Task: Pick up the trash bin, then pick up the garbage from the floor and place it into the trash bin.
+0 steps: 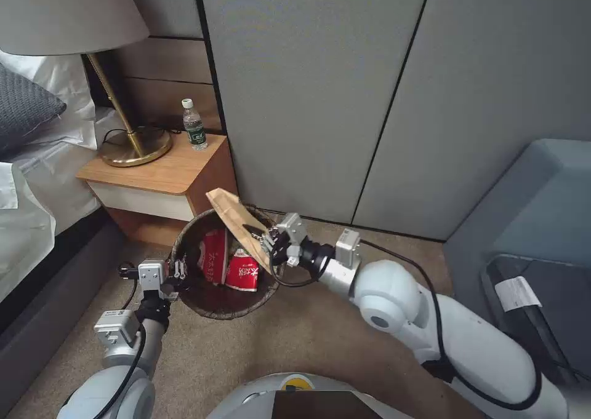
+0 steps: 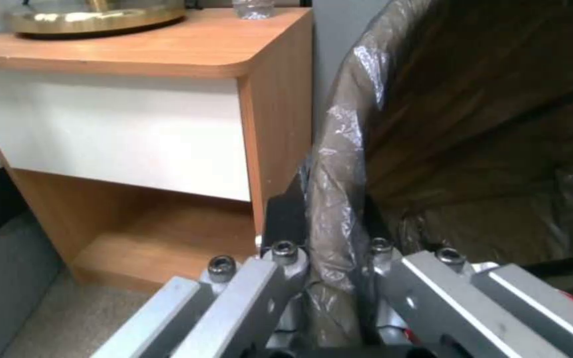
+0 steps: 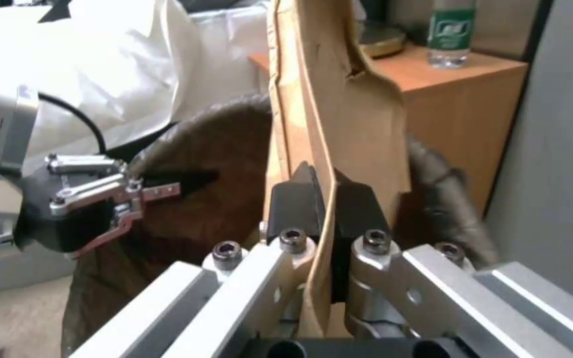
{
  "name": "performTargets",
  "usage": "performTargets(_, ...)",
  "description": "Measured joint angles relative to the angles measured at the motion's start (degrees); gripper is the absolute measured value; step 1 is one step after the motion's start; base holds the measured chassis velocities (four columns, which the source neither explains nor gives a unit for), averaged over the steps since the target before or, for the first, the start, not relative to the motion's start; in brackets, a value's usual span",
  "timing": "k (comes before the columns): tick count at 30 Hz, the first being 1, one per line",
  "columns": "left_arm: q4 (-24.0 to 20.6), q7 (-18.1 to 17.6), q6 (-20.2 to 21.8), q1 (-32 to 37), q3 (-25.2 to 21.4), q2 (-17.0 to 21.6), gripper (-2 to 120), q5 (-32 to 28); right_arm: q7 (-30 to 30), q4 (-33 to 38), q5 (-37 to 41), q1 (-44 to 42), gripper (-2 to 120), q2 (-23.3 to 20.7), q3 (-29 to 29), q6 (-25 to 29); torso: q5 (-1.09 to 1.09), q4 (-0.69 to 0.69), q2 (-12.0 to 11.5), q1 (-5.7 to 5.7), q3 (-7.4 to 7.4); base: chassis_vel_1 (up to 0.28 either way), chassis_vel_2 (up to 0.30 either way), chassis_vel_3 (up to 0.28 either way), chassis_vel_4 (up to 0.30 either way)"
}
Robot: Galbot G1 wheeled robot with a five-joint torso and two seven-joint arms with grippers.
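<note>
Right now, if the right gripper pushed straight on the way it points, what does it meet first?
Likely the far side of the bin, judging by the right wrist view. The right gripper holds the paper bag; depth is uncertain.

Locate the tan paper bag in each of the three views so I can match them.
Head view: the tan paper bag stands tilted over the trash bin, pinched by the right gripper.
Left wrist view: not in it.
Right wrist view: centre, upright between the finger pads.
Shared landmark: the wooden nightstand.
</note>
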Motion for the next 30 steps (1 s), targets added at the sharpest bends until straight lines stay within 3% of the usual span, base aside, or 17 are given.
performTargets(5,-0.1,0.0,0.0,0.0,0.0,-0.1,0,0.1,1.0,-2.7,-1.7,1.7,0,2.5,-4.8,-0.1,0.01,0.00,0.0,0.00,0.00,0.000,0.000,0.000,0.000)
performTargets(14,-0.1,0.0,0.1,0.0,-0.1,-0.2,0,0.1,1.6,-5.2,-3.5,2.2,1,3.9,-7.8,-0.4,0.01,0.00,0.0,0.00,0.00,0.000,0.000,0.000,0.000)
performTargets(18,-0.1,0.1,0.0,-0.1,0.0,-0.1,0,0.0,3.1,-5.7,-3.7,2.2,19,4.8,-9.0,-1.4,0.01,-0.01,0.0,0.00,0.00,0.000,0.000,0.000,0.000)
performTargets(30,0.1,0.1,0.0,-0.3,-0.1,0.1,0,-0.1,4.6,-6.2,-4.2,2.2,58,5.8,-10.1,-1.6,0.01,0.00,0.0,0.00,0.00,0.000,0.000,0.000,0.000)
